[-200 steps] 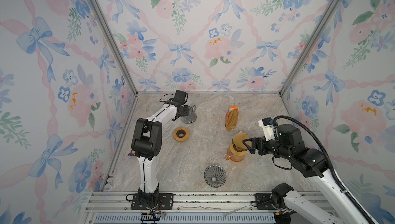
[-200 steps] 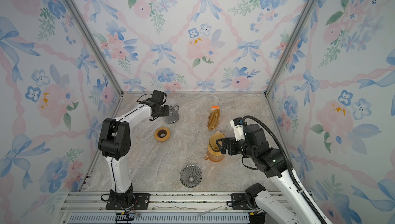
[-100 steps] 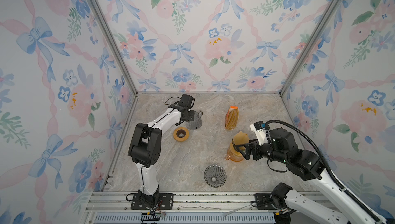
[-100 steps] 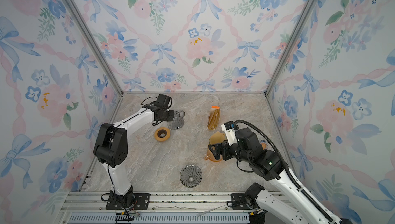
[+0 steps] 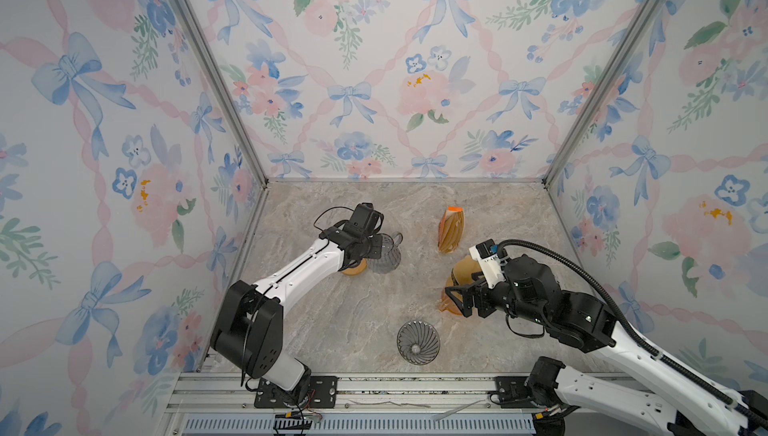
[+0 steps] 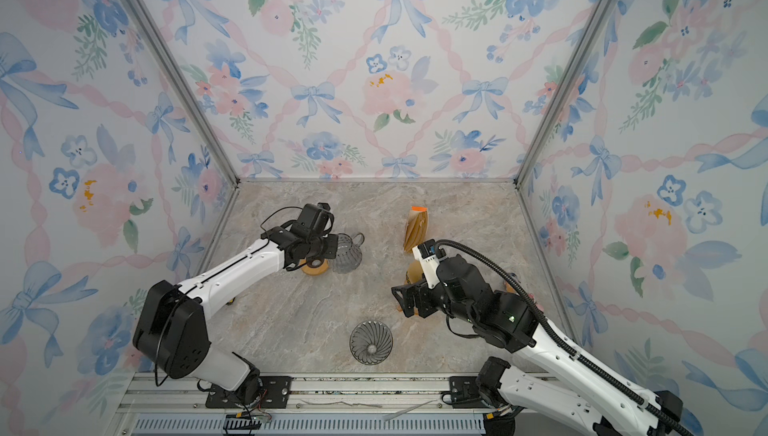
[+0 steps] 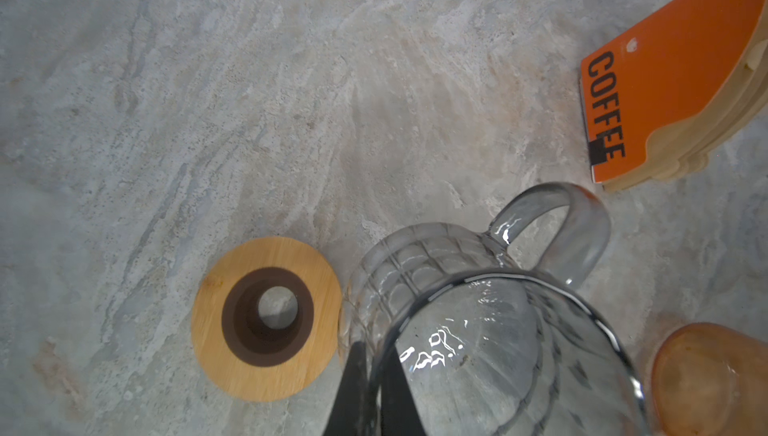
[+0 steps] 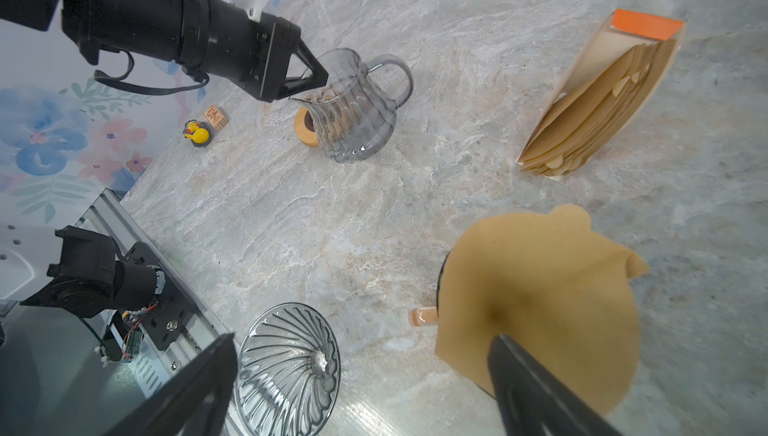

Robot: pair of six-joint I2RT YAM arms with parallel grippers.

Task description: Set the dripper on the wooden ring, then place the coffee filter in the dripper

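right gripper: we see our right gripper (image 8: 363,340) spread as wide as it goes, with nothing held.
coffee filter: the coffee filter (image 8: 536,284) stands opened into a cone right under one finger of that gripper, partly inside the gap. it rests on an amber vessel (image 8: 423,316), of which only a handle stub shows from the wrist.
dripper: the grey ribbed dripper (image 8: 291,365) sits just beside the other finger, apart from the filter. we cannot tell which way up it lies.
handling: we judge the filter very light, thin and limp, easy to crease or tear, and likely to slide off smooth pads. we would pinch one wall near the upper rim, gently, and leave the tip alone.
left gripper: our left gripper (image 8: 320,78) is clamped on the rim of the glass jug (image 8: 357,122), well apart from the right gripper.
counts, filters: one loose, plus a stack in the orange holder (image 8: 598,97) ahead of the right gripper, packed too tight to count.
counts, rest: one grey dripper, one amber vessel, one jug, one wooden ring (image 7: 266,317) just beside the jug below the left gripper, one rubber duck (image 8: 196,132) and one small block (image 8: 216,117) near that arm.
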